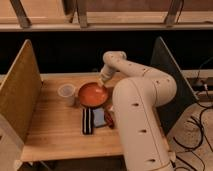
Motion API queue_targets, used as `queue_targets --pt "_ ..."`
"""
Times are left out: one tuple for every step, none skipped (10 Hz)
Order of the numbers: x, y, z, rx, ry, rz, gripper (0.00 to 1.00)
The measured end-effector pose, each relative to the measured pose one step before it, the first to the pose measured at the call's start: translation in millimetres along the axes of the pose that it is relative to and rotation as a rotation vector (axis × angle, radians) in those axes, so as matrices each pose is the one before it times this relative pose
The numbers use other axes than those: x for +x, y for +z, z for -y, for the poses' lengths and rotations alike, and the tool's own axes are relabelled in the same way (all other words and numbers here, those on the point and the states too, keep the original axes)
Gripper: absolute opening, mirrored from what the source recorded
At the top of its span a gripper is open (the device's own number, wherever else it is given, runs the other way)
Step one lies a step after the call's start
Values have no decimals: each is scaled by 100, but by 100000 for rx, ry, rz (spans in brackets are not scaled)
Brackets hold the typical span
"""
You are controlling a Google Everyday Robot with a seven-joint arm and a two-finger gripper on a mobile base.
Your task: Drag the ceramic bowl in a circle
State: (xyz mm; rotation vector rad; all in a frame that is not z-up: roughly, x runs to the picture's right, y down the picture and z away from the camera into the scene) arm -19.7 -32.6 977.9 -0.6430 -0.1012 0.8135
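1. The ceramic bowl (pixel 92 94) sits a little left of the frame's centre on the wooden table (pixel 55 130). It is round and shallow, a glossy orange-red inside with a darker rim, and its inside looks bare.
2. It is clearly wider than the small whitish plastic cup (pixel 66 94), which stands just beside it on the left, so close that I cannot say whether the two touch.
3. The gripper (pixel 103 82) comes down at the bowl's upper right edge, at the end of a white arm (pixel 137 80) that curves in from the right of the frame.
4. The gripper's tip meets the rim area, but whether it sits inside the bowl, on the rim or against the outer wall cannot be made out; I cannot tell the state of its jaws either.
5. Below the bowl lie a dark flat packet (pixel 88 120) and a second flat item (pixel 99 117) just beside it; what they are is hard to read.
6. A small reddish thing (pixel 109 118) to their right is partly hidden by the robot's big white body (pixel 142 125), which also covers the table's right part.
7. Upright panels stand at the table's sides: a tan one (pixel 20 95) at the left, a dark one (pixel 167 65) at the right.
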Motion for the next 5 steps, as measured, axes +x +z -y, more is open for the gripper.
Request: queue_targets --pt "-483 -691 -75 -63 -830 1812 80" --pt "-350 -628 6 466 -606 1436 80" --pt "-459 -1043 225 1529 -587 2172 80" --pt "-282 -1446 591 2840 36 2615 80" --pt "-111 -1108 505 2313 785 1896 80"
